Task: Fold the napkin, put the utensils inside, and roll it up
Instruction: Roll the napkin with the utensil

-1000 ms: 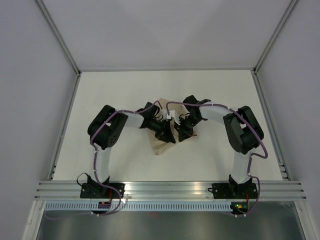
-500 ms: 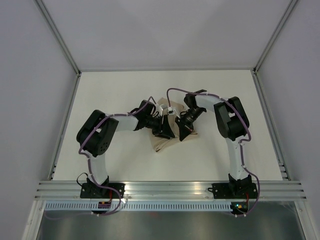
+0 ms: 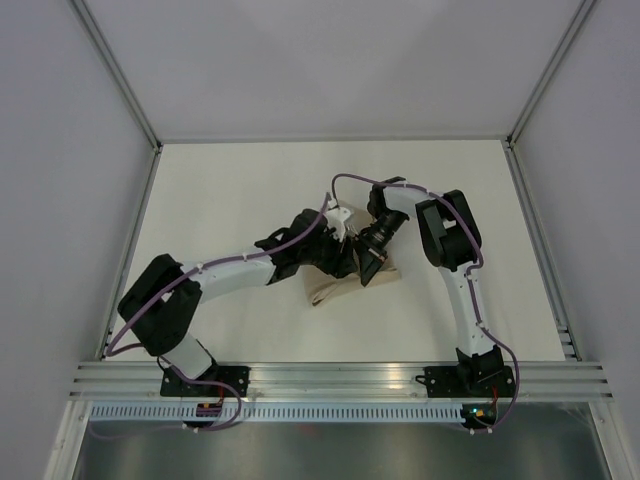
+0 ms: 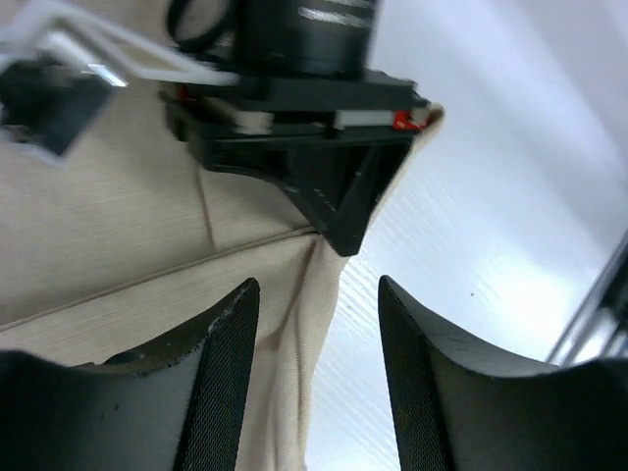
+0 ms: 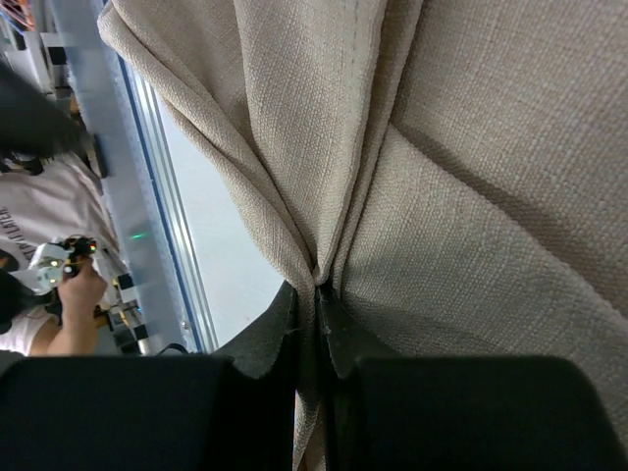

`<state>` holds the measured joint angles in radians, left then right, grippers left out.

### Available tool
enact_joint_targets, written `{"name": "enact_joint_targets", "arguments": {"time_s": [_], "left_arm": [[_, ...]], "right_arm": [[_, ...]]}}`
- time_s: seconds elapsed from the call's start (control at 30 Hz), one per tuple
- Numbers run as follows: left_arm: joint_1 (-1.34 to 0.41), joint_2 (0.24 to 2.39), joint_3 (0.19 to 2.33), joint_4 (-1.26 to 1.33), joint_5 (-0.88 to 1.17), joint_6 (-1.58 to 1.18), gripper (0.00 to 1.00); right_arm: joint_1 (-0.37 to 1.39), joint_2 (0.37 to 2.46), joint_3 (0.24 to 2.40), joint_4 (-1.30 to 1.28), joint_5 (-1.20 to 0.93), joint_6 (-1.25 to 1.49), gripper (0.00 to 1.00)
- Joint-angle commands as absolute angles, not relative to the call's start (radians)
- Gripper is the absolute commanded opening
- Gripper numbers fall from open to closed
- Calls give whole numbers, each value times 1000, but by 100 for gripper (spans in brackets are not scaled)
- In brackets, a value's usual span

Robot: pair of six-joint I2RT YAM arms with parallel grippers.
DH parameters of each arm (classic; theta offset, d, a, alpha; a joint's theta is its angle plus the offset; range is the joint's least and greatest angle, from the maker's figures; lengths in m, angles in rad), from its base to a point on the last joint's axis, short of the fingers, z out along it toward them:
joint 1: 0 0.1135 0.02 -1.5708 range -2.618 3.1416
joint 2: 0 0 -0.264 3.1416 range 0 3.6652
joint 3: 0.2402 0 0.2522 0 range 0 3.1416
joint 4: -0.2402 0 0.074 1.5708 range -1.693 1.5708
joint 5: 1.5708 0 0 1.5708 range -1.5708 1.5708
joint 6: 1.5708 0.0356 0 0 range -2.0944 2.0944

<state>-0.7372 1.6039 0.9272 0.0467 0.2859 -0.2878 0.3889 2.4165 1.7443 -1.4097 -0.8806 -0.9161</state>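
Pinching a gathered ridge of the plain tan-beige woven cloth napkin (image 5: 471,196), the right arm's black two-finger gripper (image 5: 314,329) is clenched. In its wrist view the two dark fingertips press together with only bunched fabric between them, and creases fan upward and outward from that pinch.

The left arm's black gripper (image 4: 319,383) is released. Its two ribbed fingers (image 4: 226,363) stand apart, and nothing lies between them but the napkin's hemmed edge on one side and bare surface on the other. Whether their tips touch the cloth cannot be told. Straight ahead in that view, the right gripper's dark wedge-shaped tip bears down on the cloth where a fold line runs.

From above, the napkin lies crumpled near the middle of the flat white table (image 3: 230,190), largely covered by the two wrists, which meet just beside each other over it. A pale corner juts out toward the arm bases, and another shows to the right under the right wrist. The left arm stretches long and low from its base, and the right arm folds back sharply at the elbow.

Past the silvery aluminium rail (image 3: 340,378) at the near edge, the right wrist view catches a person in a white shirt (image 5: 39,211).
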Motion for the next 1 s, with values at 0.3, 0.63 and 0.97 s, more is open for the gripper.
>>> {"name": "enact_joint_targets", "arguments": {"time_s": [0.3, 0.63, 0.97], "left_arm": [[-1026, 1709, 962, -15, -213, 152, 63], [-1094, 1790, 985, 28, -339, 241, 63], [-1101, 1839, 1005, 6, -287, 258, 35]], "right_arm": [[390, 2516, 1769, -1427, -811, -948, 13], [388, 2531, 1773, -1419, -813, -937, 13], [380, 2539, 1770, -1420, -813, -945, 12]]}}
